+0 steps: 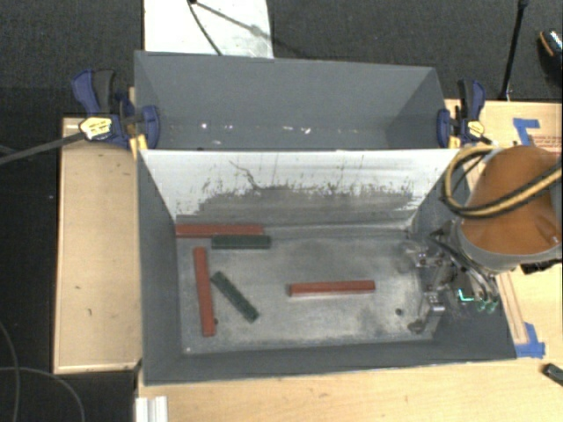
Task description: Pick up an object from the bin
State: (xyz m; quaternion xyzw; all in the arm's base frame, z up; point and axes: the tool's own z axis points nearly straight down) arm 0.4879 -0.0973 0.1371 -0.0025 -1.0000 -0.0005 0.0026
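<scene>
Gripper (428, 310) sits low at the right end of the bin (281, 183), close to the right wall, near the floor as far as this angle lets me judge. Open or closed? Cannot tell: the tip is a tangle of metal against grey. Nearest piece is the red bar (332, 288), flat on the floor mid-bin, just left of the gripper in this view and a touch farther back. Its long axis runs left to right, so its right end points almost straight at the tool, with bare floor between them. I reckon a grab means sliding left and closing across the bar's narrow width. Farther off: a slanted green bar (234, 296), a left red bar (205, 291) lying front to back, and by the back wall a back red bar (220, 230) touching a flat green bar (240, 243), all well apart from the gripper
</scene>
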